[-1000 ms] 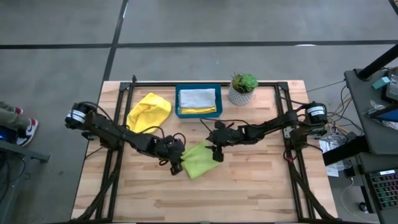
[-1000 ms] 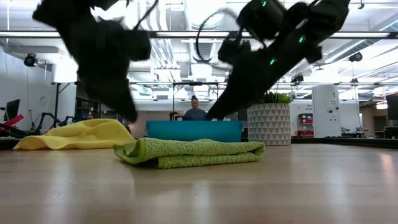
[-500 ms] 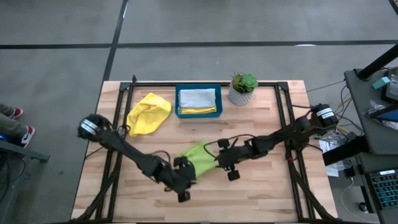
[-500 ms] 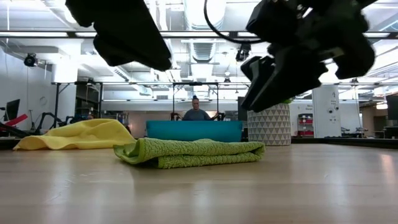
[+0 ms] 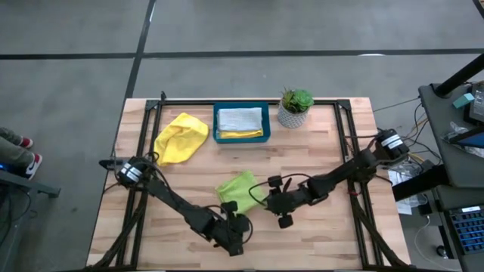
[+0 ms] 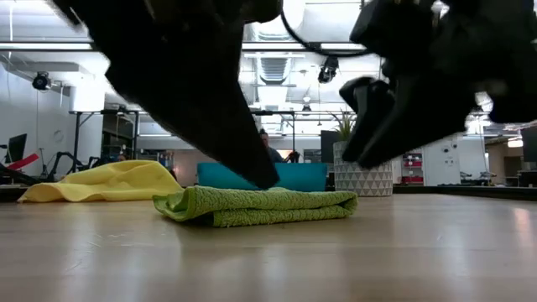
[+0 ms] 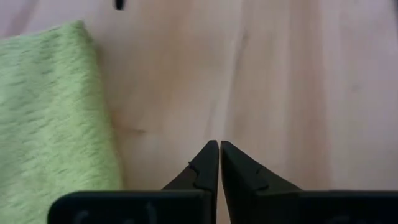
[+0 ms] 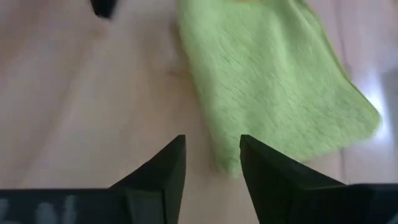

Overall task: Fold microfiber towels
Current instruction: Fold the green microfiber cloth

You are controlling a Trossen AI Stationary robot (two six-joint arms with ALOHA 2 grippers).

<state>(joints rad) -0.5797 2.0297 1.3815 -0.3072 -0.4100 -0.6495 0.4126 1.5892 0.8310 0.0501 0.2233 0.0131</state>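
While both arms have pulled back toward the table's near edge since a second ago, the folded lime green fuzzy towel [image 5: 238,190] lies flat near the middle of the wooden table [image 5: 318,159]. Beside it, the left gripper [image 7: 219,163] is pressed together and empty. On its other side the right gripper [image 8: 211,165] stands spread over bare wood.

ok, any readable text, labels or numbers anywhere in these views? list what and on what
None can be read.
Lime green towel, yellow towel, teal tray and planter: no print shows.
Wooden table: no markings.
Equipment beside the table: any labels too small to read.
Room behind the table in the low view: no sign legible.
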